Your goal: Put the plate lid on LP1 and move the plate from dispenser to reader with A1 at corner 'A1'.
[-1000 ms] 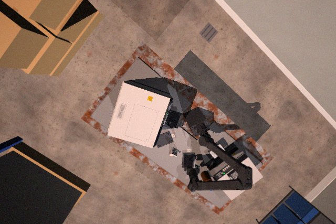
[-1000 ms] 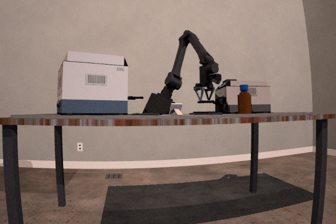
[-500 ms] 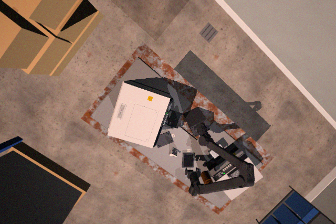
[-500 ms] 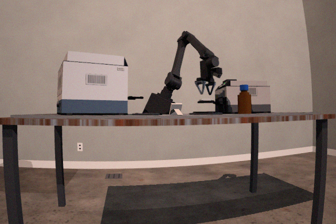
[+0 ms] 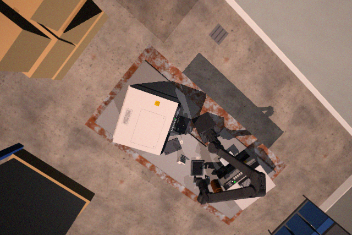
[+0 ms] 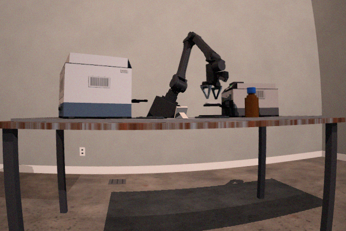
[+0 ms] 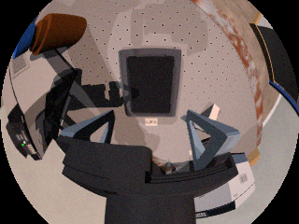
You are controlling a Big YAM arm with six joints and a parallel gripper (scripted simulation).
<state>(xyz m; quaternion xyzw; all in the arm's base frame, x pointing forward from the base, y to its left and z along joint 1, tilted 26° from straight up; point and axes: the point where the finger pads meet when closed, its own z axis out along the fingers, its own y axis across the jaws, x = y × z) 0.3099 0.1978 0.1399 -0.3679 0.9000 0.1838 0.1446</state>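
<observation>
My gripper (image 5: 202, 179) (image 6: 211, 97) (image 7: 150, 113) is open and empty, pointing down above the deck. In the wrist view, LP1 (image 7: 121, 81) (image 5: 191, 167) is a grey-rimmed rectangle with a dark middle, just beyond my fingertips. I cannot tell whether the clear or dark lid lies in it. The dispenser's stage (image 6: 212, 105) shows left of LP1 in that view, all dark, with no pale item on it. Whether a lid covers the plate, and its A1 corner, cannot be seen. The reader's stage (image 5: 181, 125) (image 6: 139, 100) looks bare.
The reader (image 5: 147, 121) (image 6: 96, 87) stands left. The dispenser (image 6: 268, 98) (image 7: 28, 79) stands right. The blue-capped brown bottle (image 5: 215, 186) (image 6: 251, 105) (image 7: 61, 33) is upright beside it. N1 (image 5: 172, 146) is a dark flat position near the reader. A small white stand (image 5: 181, 159) (image 6: 180, 110) stands between.
</observation>
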